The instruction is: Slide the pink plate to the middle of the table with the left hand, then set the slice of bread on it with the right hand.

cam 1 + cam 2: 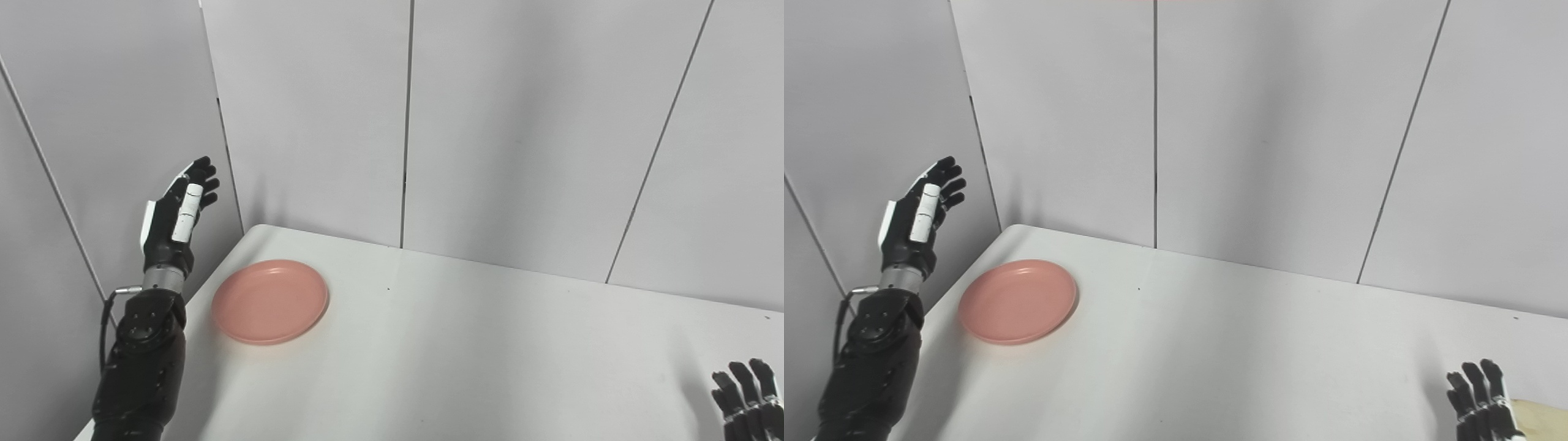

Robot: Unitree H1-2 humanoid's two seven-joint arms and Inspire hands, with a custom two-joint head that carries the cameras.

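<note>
Pale bread (1543,416), one slice, peeks in beside the right hand (1479,398), fingers spread, empty; beyond bare white table (1243,343), one pink plate (1018,301) sits near the left edge, the left hand (915,214) raised open off the table.

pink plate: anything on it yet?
Empty. The pink plate lies flat on the table, its inside bare; no bread on it, neither hand touching it.

Left hand (174,217) raised upright on its forearm, fingers extended and apart, holding nothing. Right hand (1482,401) low at bottom edge, fingers pointing up, spread.
</note>
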